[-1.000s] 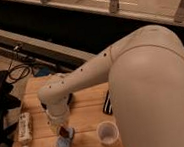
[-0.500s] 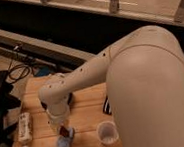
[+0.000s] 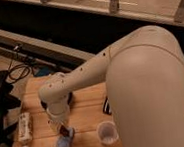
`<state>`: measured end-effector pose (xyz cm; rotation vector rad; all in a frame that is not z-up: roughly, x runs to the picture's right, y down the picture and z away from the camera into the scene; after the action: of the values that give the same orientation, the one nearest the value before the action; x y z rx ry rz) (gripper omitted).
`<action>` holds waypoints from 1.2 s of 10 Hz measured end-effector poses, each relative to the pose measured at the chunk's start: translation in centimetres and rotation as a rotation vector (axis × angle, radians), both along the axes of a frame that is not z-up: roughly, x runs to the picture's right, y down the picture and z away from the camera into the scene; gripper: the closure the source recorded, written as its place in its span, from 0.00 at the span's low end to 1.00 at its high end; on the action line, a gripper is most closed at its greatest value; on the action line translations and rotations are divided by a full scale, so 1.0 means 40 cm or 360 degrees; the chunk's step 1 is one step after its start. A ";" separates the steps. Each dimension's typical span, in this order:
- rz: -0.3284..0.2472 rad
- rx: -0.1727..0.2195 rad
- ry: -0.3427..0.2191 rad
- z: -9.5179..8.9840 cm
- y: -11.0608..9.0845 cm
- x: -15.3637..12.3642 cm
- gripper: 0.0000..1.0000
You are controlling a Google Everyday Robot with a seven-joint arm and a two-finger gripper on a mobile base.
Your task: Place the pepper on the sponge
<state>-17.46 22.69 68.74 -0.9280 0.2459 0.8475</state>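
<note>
The light-blue sponge [image 3: 64, 143] lies on the wooden table [image 3: 86, 120] near its front edge. My gripper [image 3: 64, 132] hangs straight down from the white wrist, right over the sponge's far end. A small dark red-brown patch there, the pepper [image 3: 65, 131], sits at the gripper's tip just above the sponge. I cannot tell whether the pepper touches the sponge. My large white arm fills the right half of the view and hides that part of the table.
A long white bottle [image 3: 24, 131] lies on the table's left side. A translucent cup [image 3: 108, 133] stands right of the sponge. A dark flat object [image 3: 106, 106] lies beside the arm. Black cables [image 3: 16, 72] lie beyond the table's left corner.
</note>
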 end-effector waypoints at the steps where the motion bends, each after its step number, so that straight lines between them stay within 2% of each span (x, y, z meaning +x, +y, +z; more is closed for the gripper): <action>1: -0.0001 0.0000 0.0000 0.000 -0.001 0.000 0.81; 3: -0.0038 -0.0007 0.0007 0.002 -0.001 -0.001 0.97; 4: -0.0082 -0.0049 0.0013 0.010 0.013 -0.007 1.00; 7: -0.0088 -0.0178 0.0004 0.078 0.092 0.001 1.00; 9: -0.0069 -0.0237 -0.0008 0.115 0.142 0.007 1.00; 10: -0.0054 -0.0246 -0.0012 0.122 0.151 0.014 0.98; 12: -0.0038 -0.0246 -0.0036 0.117 0.154 0.010 0.80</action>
<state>-17.06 28.86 73.42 -1.0766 0.3054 0.8039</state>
